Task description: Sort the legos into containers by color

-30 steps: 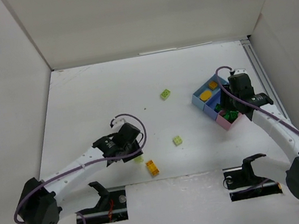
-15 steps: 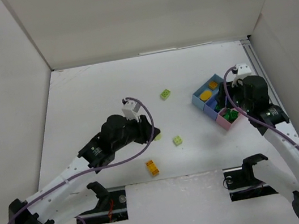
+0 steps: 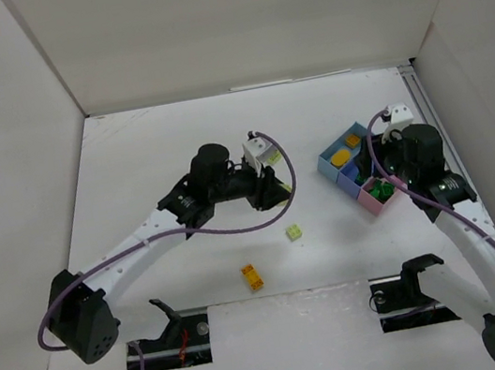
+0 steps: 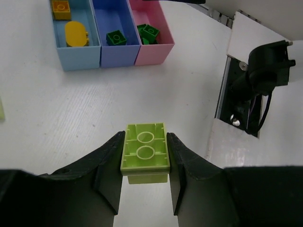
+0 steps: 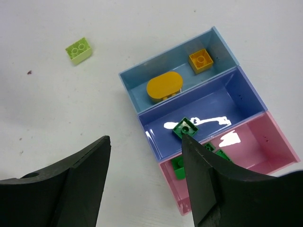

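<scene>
Left fingers (image 4: pixel 108 163) clamped on lime brick (image 4: pixel 145 152) above table (image 4: pixel 57 109). Right fingers (image 5: pixel 78 184) apart, over bins (image 5: pixel 130 92); green brick (image 5: pixel 185 127) in middle bin

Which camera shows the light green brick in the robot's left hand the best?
The left wrist view: the lime brick sits big and clear, pinched in the left gripper. In the top external view the gripper partly hides it. The right wrist view doesn't show it.
</scene>
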`<control>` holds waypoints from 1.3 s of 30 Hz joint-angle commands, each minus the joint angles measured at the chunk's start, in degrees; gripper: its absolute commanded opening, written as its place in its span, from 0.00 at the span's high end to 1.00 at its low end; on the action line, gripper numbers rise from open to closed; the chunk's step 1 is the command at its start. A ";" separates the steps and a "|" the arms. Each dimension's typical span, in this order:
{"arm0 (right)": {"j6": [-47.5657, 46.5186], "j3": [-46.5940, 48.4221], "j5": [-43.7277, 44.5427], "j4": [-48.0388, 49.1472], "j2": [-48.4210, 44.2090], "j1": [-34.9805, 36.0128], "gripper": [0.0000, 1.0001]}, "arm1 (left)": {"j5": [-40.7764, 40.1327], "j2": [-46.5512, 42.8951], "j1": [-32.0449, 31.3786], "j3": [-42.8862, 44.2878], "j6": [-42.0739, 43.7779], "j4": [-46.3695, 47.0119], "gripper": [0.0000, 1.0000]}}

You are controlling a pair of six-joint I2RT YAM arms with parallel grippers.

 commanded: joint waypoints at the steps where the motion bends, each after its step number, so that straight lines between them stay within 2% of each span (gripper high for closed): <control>1: -2.46 -0.70 -5.65 5.27 -0.38 -0.43 0.33 | 13.13 1.84 2.80 5.44 8.71 2.34 1.00; 3: -4.65 -2.28 -11.80 7.38 -0.90 -0.43 0.33 | 13.15 4.21 4.20 8.42 8.72 1.63 1.00; 4: -5.62 -2.80 -19.49 10.08 -0.90 -0.43 0.33 | 11.93 4.91 4.74 9.31 7.24 2.16 1.00; 6: -6.94 -4.12 -25.87 13.26 -0.90 -0.43 0.33 | 10.78 6.23 7.10 10.63 2.15 5.22 1.00; 7: -6.95 -4.13 -28.24 15.62 -0.29 -0.43 0.33 | 11.47 7.11 8.16 10.63 -4.83 10.63 1.00; 9: -7.74 -3.61 -31.16 17.40 -0.29 -0.43 0.33 | 12.00 7.12 10.79 8.72 -13.12 17.59 1.00; 10: -8.35 -3.60 -32.13 18.54 0.32 -0.43 0.32 | 12.01 7.12 13.33 7.39 -17.69 26.50 1.00; 11: -7.49 -2.91 -33.27 21.59 0.85 -0.43 0.31 | 12.01 7.12 14.40 5.90 -26.26 31.47 1.00; 12: -6.26 -2.90 -34.06 23.89 1.38 -0.43 0.31 | 12.01 7.12 15.19 4.50 -29.48 35.78 1.00; 13: -2.33 -2.90 -35.29 26.78 2.60 -0.43 0.30 | 12.01 6.51 15.72 2.65 -31.86 41.48 1.00; 16: 7.25 -2.90 -41.00 43.20 6.46 -0.43 0.30 | 9.20 6.50 16.26 0.53 -38.20 48.28 1.00; 17: 14.77 -2.90 -42.23 47.94 10.13 0.18 0.30 | 9.19 6.50 16.26 -1.30 -39.69 54.92 1.00; 18: 18.15 -2.90 -44.94 57.13 12.26 0.19 0.30 | 9.19 6.50 16.26 -2.28 -41.28 58.29 1.00; 20: 26.57 -1.15 -47.07 64.74 18.48 2.20 0.30 | 10.33 7.03 16.26 -3.51 -44.70 63.66 1.00; 22: 34.39 0.96 -50.13 79.12 24.46 4.31 0.30 | 11.74 7.55 16.26 -4.31 -47.25 72.52 1.00; 23: 34.44 1.84 -50.85 79.19 24.50 4.93 0.30 | 12.27 8.08 16.26 -4.83 -47.79 72.56 1.00; 24: 39.06 2.46 -51.90 85.02 27.80 6.15 0.30 | 12.27 8.09 16.26 -4.84 -47.80 74.30 1.00; 28: 46.57 3.17 -53.05 96.57 32.66 7.40 0.30 | 12.80 9.22 16.26 -4.84 -49.11 77.65 1.00; 34: 45.01 4.92 -54.11 97.74 32.06 9.68 0.30 | 12.71 9.75 16.26 -6.15 -49.73 78.80 1.00; 39: 38.76 6.68 -53.24 87.12 30.12 11.00 0.30 | 13.23 10.28 16.26 -6.15 -50.78 81.26 1.00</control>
